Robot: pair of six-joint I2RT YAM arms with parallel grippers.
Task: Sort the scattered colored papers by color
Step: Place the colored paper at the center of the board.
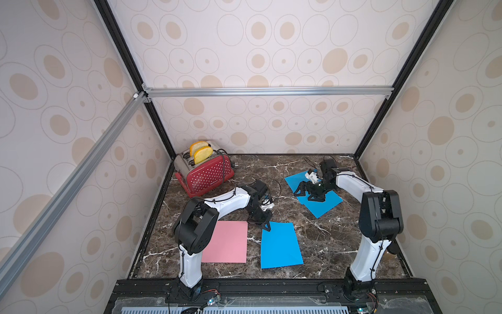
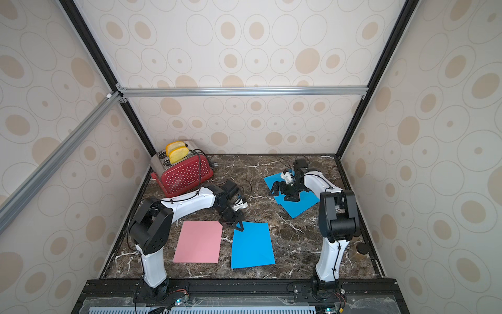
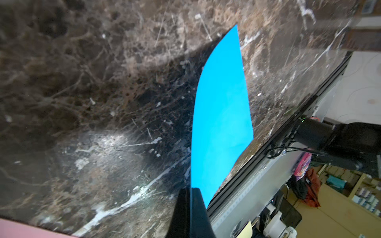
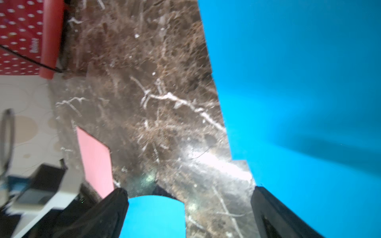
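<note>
Clearly, near blue paper [image 1: 281, 246] has one corner pinched between left jaws.

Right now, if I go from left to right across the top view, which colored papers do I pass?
pink paper → near blue paper, its far corner pinched by the left end effector → far blue papers, below the open right end effector
</note>
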